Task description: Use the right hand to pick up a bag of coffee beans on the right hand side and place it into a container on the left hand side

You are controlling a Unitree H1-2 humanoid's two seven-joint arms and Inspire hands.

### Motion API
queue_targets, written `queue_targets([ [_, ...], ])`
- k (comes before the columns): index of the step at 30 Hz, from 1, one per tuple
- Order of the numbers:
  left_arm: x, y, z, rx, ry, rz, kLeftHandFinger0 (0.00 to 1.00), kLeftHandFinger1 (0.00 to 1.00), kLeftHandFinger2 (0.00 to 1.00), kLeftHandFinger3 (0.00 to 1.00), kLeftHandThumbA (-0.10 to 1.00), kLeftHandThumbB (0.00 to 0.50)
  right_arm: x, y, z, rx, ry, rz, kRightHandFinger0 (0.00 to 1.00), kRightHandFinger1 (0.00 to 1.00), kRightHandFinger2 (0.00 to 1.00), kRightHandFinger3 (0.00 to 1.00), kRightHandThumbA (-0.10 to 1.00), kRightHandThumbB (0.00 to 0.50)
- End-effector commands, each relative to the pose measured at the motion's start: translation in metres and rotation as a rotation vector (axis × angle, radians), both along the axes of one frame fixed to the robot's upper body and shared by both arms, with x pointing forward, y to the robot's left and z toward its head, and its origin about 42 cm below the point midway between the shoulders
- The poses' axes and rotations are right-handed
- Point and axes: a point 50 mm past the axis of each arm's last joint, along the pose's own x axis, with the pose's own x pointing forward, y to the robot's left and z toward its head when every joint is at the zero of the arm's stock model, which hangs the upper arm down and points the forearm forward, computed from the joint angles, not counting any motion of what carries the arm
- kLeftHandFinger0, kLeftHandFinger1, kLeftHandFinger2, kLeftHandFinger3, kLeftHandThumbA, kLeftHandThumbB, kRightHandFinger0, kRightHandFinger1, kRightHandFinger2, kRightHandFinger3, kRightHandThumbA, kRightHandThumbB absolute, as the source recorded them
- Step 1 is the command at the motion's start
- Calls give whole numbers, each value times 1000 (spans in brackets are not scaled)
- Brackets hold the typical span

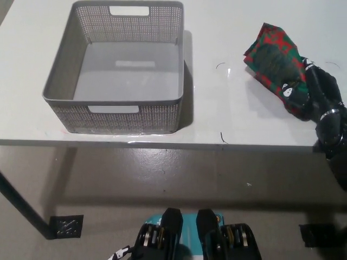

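1. Seen steeply from above in the head view, a white tabletop (217, 116) fills the upper part of the picture, with grey floor below its front edge.
2. On the left part of the tabletop stands a grey woven-look container (118, 116), square, open at the top, with a cut-out handle in its near wall and another in its far wall. Nothing lies inside it.
3. At the right part of the tabletop is the bag of coffee beans (274, 57), red and green with a dark panel. It is at a slant, its crumpled top pointing up and left, well apart from the container.
4. From the right edge comes the black right robot hand (315, 97). Its fingers are closed around the lower right end of the bag, gripping it.
5. Whether the gripped end of the bag rests on the tabletop or is slightly raised cannot be told.
6. At the bottom edge, left of centre, only a small white tip of the left robot hand (120, 253) shows; whether it is open or closed cannot be told.
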Motion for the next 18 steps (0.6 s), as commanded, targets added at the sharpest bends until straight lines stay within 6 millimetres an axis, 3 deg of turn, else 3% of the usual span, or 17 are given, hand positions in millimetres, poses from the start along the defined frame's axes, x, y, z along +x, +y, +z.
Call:
queue_targets([
  [1, -3, -1, 8, -11, -37, -19, 1000, 1000, 1000, 1000, 1000, 335, 16, 20, 74, 80, -209, 50, 131, 582, 956, 983, -100, 171],
  [4, -3, -1, 6, -15, -38, -17, 1000, 1000, 1000, 1000, 1000, 322, 17, 30, 106, 98, -266, 83, 35, 504, 894, 901, -100, 178],
  [5, -1, -1, 7, -9, -40, -16, 1000, 1000, 1000, 1000, 1000, 320, 17, 38, 125, 105, -312, 104, 1, 434, 828, 814, -100, 194],
  [8, 0, -1, 9, -8, -42, -17, 1000, 1000, 1000, 1000, 1000, 331, 11, 54, 155, 115, -383, 146, 0, 379, 778, 722, -100, 197],
  [9, 0, -1, 9, -9, -42, -17, 1000, 1000, 1000, 1000, 1000, 331, 8, 60, 164, 119, -394, 157, 43, 427, 808, 721, -100, 225],
  [10, 0, -1, 9, -10, -42, -17, 1000, 1000, 1000, 1000, 1000, 331, 5, 65, 172, 122, -396, 163, 47, 404, 749, 692, -100, 229],
  [11, 1, -1, 9, -9, -40, -18, 1000, 1000, 1000, 1000, 1000, 333, 4, 68, 176, 126, -399, 167, 1, 312, 614, 611, -100, 228],
  [13, 0, -1, 9, -5, -46, -24, 1000, 1000, 1000, 1000, 1000, 327, 0, 80, 192, 146, -439, 219, 0, 184, 470, 490, -100, 211],
  [16, -1, -2, 8, -6, -37, -24, 1000, 1000, 1000, 1000, 1000, 330, -4, 93, 202, 142, -434, 219, 0, 216, 651, 690, -100, 184],
  [18, -2, -2, 8, -6, -35, -24, 1000, 1000, 1000, 1000, 1000, 321, -5, 103, 211, 139, -443, 237, 15, 388, 861, 916, -100, 175],
])
